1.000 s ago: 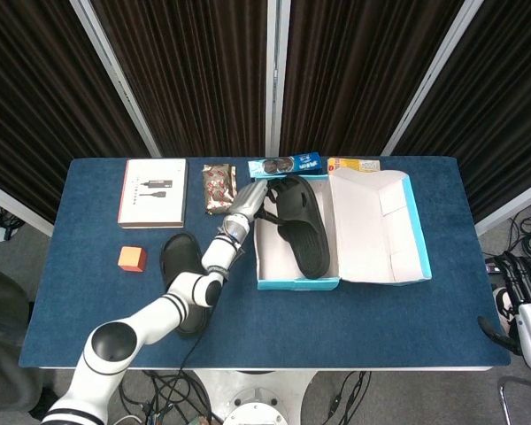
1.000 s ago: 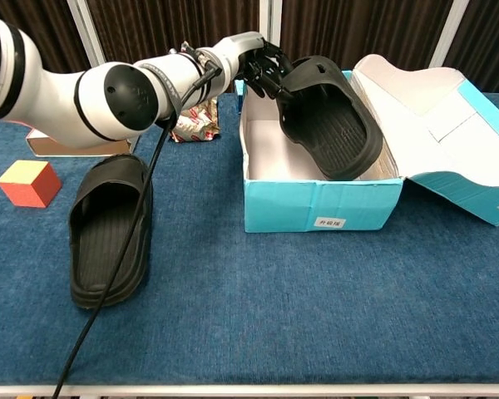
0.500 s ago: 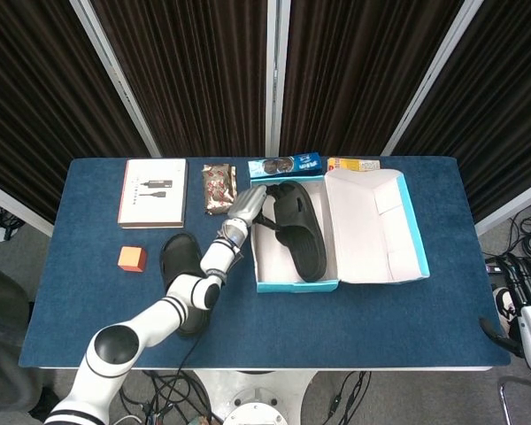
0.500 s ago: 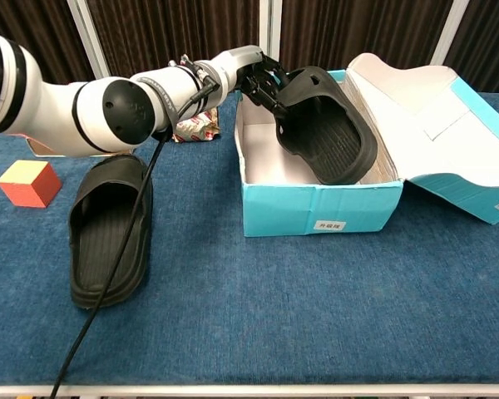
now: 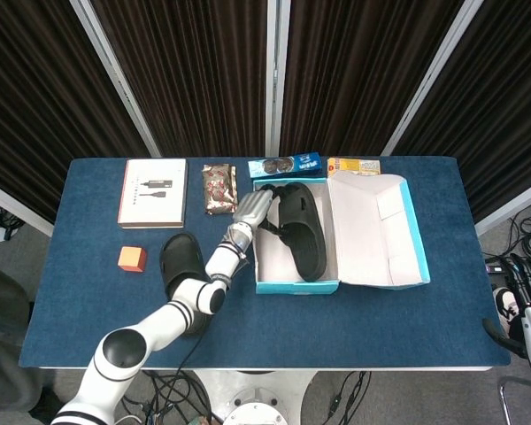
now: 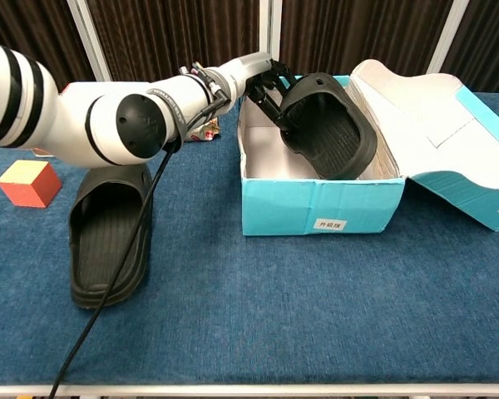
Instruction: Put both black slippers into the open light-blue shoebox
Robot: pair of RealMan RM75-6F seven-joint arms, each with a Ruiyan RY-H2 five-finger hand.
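One black slipper (image 5: 299, 228) (image 6: 328, 129) lies tilted inside the open light-blue shoebox (image 5: 296, 284) (image 6: 316, 208), its heel toward the front right. My left hand (image 5: 252, 207) (image 6: 262, 79) holds the slipper's strap at the box's back left corner. The second black slipper (image 5: 185, 274) (image 6: 108, 233) lies flat on the blue table to the left of the box, partly under my left arm. My right hand (image 5: 529, 310) hangs off the table's right edge, far from everything; its fingers are too small to read.
The box lid (image 5: 377, 228) (image 6: 449, 133) lies folded open to the right. An orange block (image 5: 131, 258) (image 6: 29, 182) sits at the left. A white booklet box (image 5: 152, 191), a snack bag (image 5: 218, 188) and two snack packs (image 5: 286, 165) line the back.
My left hand has lowered the slipper deeper into the box and shifted slightly forward and right. The box nudged a little. The other slipper has not moved.
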